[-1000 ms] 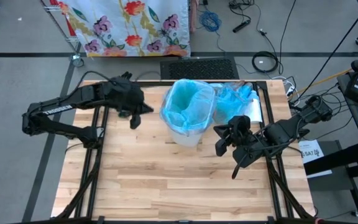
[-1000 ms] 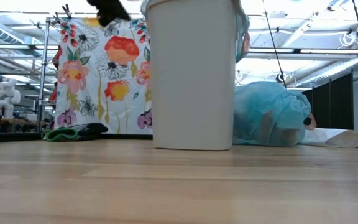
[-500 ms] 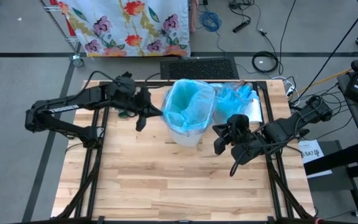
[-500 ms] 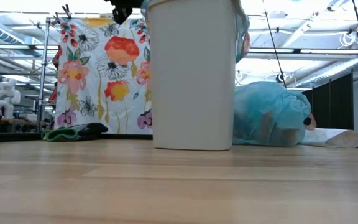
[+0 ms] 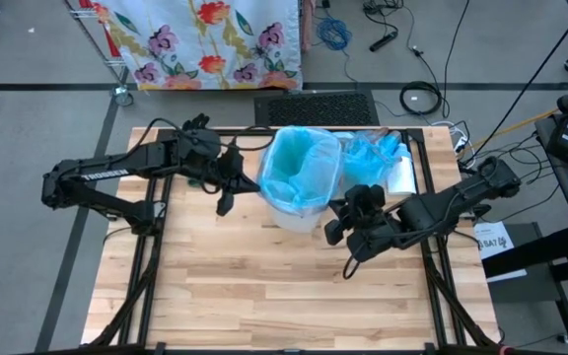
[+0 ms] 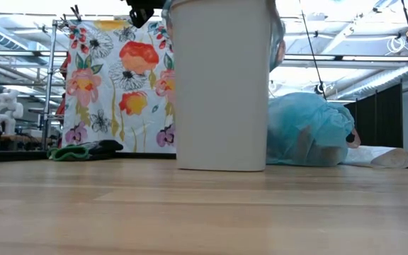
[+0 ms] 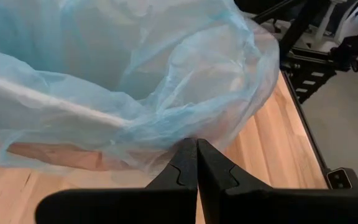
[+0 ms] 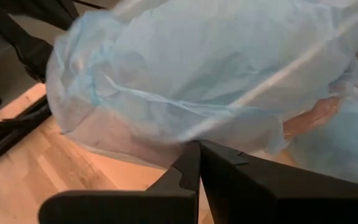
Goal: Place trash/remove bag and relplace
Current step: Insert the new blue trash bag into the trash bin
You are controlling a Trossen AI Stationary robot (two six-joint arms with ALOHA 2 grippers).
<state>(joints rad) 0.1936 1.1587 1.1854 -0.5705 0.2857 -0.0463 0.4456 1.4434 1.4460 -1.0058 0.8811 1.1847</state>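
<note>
A white bin (image 5: 297, 212) stands at the table's middle, lined with a light-blue bag (image 5: 299, 163) whose top is folded out over the rim. My left gripper (image 5: 252, 183) is shut, at rim height on the bin's left side. My right gripper (image 5: 329, 211) is shut, at the bin's right near side. In each wrist view the shut fingertips (image 7: 196, 143) (image 8: 199, 144) point at the bag's overhanging edge. A second, filled light-blue bag (image 5: 373, 158) lies on the table to the right of the bin. The trash is hidden. My left gripper has its shut fingertips right at the lower edge of the bag's overhang (image 7: 182, 127), coming slanting down from the table's left; whether they touch it I cannot tell. My right gripper has its shut fingertips at the overhang's lower edge (image 8: 166, 134), slanting down from the right; touch cannot be told.
A white roll lies at the far right beside the filled bag (image 6: 307, 131). A flowered cloth (image 6: 119, 85) hangs on a rack beyond the far edge. Bare wood spreads across the table's near half (image 5: 264, 286).
My left gripper has gone toward the table's right, up to the bin's left rim. My right gripper has gone toward the table's left and slightly down, up to the bin's right side. Both have stayed shut. The bin and bags have kept still.
</note>
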